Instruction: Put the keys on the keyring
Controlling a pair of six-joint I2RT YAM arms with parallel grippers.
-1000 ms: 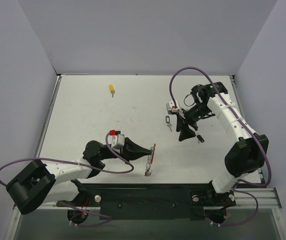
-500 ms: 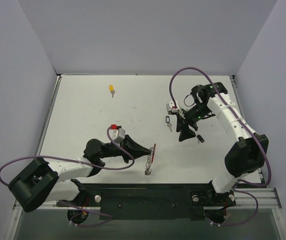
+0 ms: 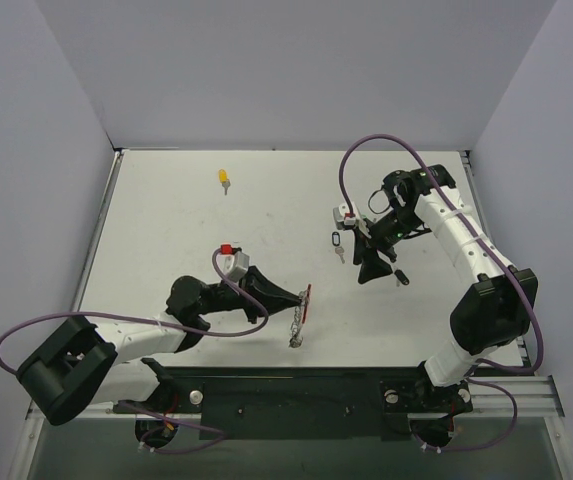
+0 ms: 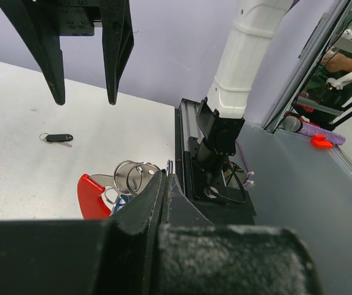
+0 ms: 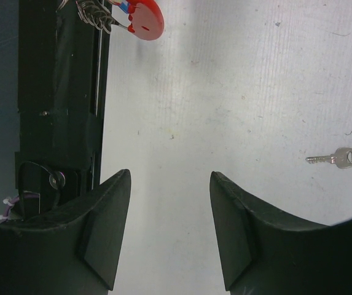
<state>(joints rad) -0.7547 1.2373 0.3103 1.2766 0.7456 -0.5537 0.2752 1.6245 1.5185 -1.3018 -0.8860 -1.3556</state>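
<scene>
Near the table's front edge, my left gripper [image 3: 299, 298] is pinching the keyring [image 3: 300, 318], its metal rings trailing loose. My right gripper [image 3: 371, 268] hangs spread beside the black key [image 3: 400, 277]. That key looks tiny, light, flat and probably slippery, so I'd grab its plastic head.

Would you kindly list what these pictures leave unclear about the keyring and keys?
Left wrist: left gripper hides where it pinches the keyring.
Right wrist: keyring cut off by the top edge.
Top external: keys beside the right gripper too small to see in detail.
</scene>
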